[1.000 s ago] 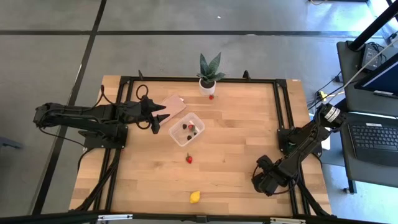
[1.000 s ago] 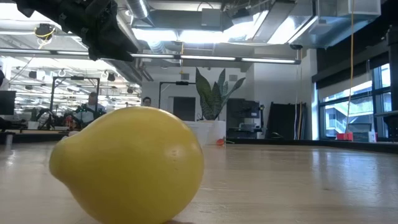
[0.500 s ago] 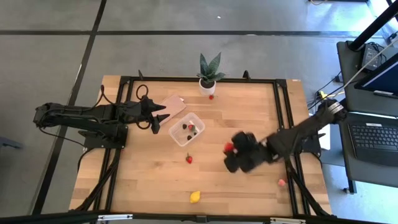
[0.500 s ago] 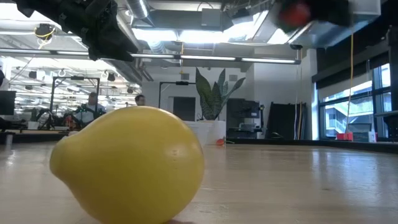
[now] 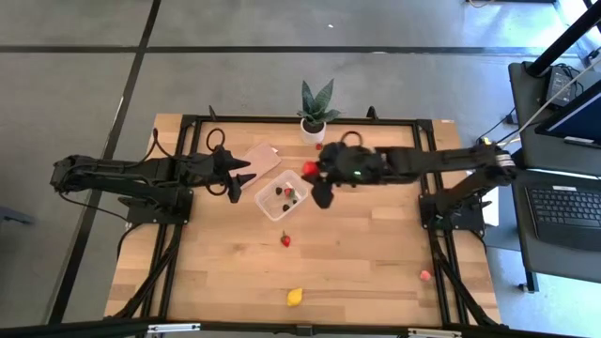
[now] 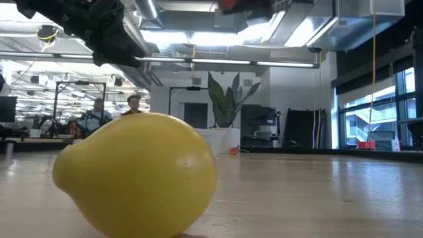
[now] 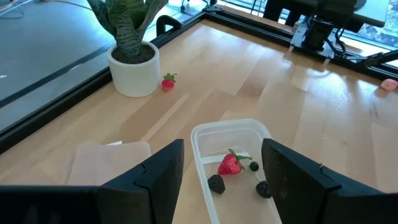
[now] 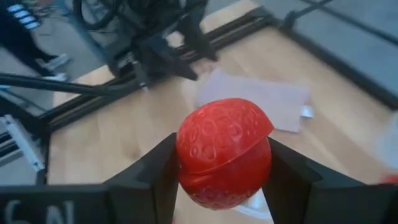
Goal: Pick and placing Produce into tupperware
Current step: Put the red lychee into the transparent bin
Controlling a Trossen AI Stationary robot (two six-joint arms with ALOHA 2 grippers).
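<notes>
My right gripper (image 5: pixel 312 173) hangs above the far right edge of the clear tupperware (image 5: pixel 282 195), shut on a red round fruit (image 8: pixel 224 152). The tupperware stands on the table and holds a red strawberry (image 7: pixel 230 165) and dark berries (image 7: pixel 216 183). My left gripper (image 5: pixel 246 176) waits open just left of the tupperware, fingers pointing at it. A strawberry (image 5: pixel 285 239) and the yellow lemon (image 5: pixel 295 297) lie on the table nearer me. Another strawberry (image 5: pixel 319 145) lies by the plant pot. The lemon (image 6: pixel 135 175) fills the low view. My right gripper pinches the red round fruit (image 5: pixel 307 168) between its two fingers (image 8: pixel 158 177), one on each side of it. The fingers reach in from the table's right. The fruit is lifted clear, high above the table.
A potted green plant (image 5: pixel 314 117) stands at the far edge. A flat tan piece (image 5: pixel 260 160) lies beside the left gripper, far left of the tupperware. A small pink piece (image 5: pixel 425 275) lies near the right rail. Bare wood spreads across the table's right half. People show in the room behind.
My right gripper has swept from the table's near right corner toward the far left, carrying the red round fruit, and now hangs by the tupperware. A person in the background has walked to the left.
</notes>
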